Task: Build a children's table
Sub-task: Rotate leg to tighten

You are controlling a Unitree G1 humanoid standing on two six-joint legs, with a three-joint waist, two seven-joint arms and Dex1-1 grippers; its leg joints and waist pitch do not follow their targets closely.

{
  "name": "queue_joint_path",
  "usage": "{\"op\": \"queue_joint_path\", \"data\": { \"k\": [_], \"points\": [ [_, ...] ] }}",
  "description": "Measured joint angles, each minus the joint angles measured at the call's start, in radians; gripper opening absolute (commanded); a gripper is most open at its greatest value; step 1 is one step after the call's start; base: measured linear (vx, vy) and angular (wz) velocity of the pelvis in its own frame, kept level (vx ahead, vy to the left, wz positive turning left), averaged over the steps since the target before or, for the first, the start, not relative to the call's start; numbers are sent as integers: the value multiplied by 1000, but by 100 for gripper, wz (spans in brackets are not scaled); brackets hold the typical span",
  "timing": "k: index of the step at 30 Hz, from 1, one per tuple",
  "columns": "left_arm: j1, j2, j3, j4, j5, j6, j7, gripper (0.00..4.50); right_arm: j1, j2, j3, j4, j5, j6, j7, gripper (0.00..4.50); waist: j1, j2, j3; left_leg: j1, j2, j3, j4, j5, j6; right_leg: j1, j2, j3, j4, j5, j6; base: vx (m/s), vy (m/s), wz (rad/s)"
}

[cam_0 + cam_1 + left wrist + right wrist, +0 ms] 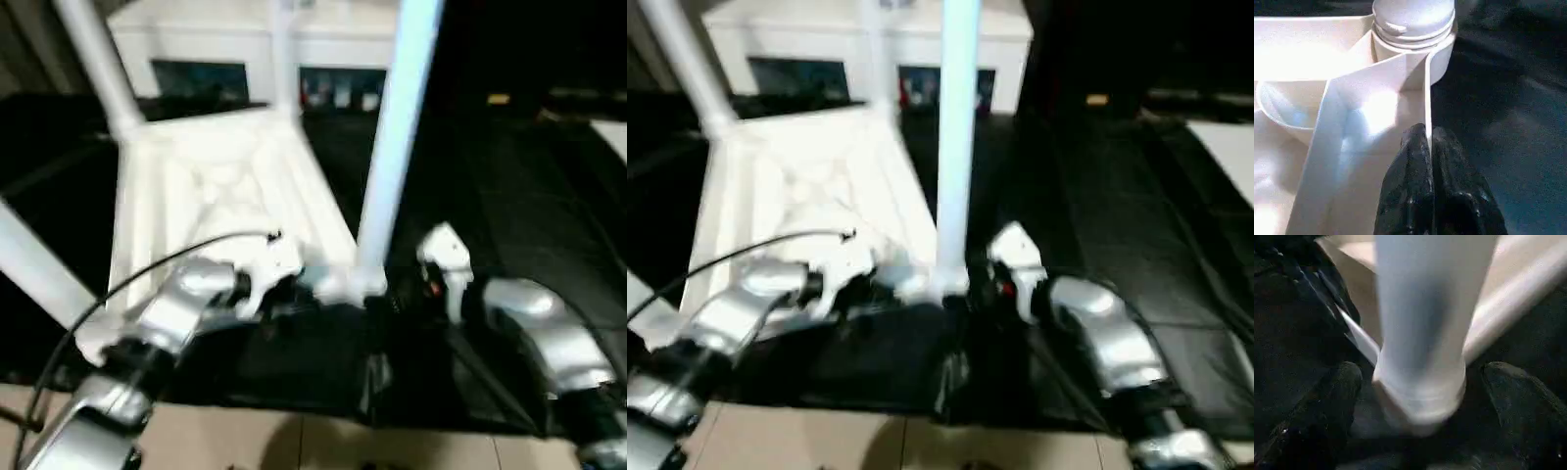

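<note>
The white tabletop (pixel 211 181) lies upside down on a black mat, ribbed underside up. Several white legs stand in its corner sockets. The near right leg (pixel 392 147) rises from the socket (pixel 1413 46) between my two arms. My left gripper (pixel 1428 142) is shut on the thin rim wall of the tabletop, just short of that socket. My right gripper (pixel 1420 377) is open around the base of the same leg (pixel 1422 333), with one black finger (pixel 1332 396) on each side and a gap to the tube.
A white cabinet (pixel 225 39) with dark glass doors stands close behind the tabletop. Black mat (pixel 509 176) covers the floor to the right. Beige tiles (pixel 294 446) run along the near edge. A black cable (pixel 147 269) arcs over my left forearm.
</note>
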Motion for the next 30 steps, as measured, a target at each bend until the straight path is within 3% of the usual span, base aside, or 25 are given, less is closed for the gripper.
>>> {"op": "queue_joint_path", "data": {
  "k": [2,9,21,30],
  "points": [
    [0,6,-13,-5,-1,-1,-27,0,-2,-1,12,-2,-2,0,17,429,9,0,0,0,0,1,0,0,0,1,0,1,0,0,0,0,0,0],
    [0,11,-15,-5,-2,-3,-44,0,-2,-2,39,2,-16,0,42,429,9,0,0,0,0,2,0,0,0,1,0,3,1,0,0,0,0,0],
    [0,15,-14,-5,-6,-3,-55,0,-2,-17,43,13,-19,0,71,320,9,0,0,0,0,2,1,0,0,1,0,2,1,0,0,0,0,0],
    [1,20,-10,-4,-6,1,-54,0,-2,14,29,39,-18,1,56,271,8,-1,0,0,0,1,2,0,0,1,0,2,2,0,0,0,0,0]
  ]
}}
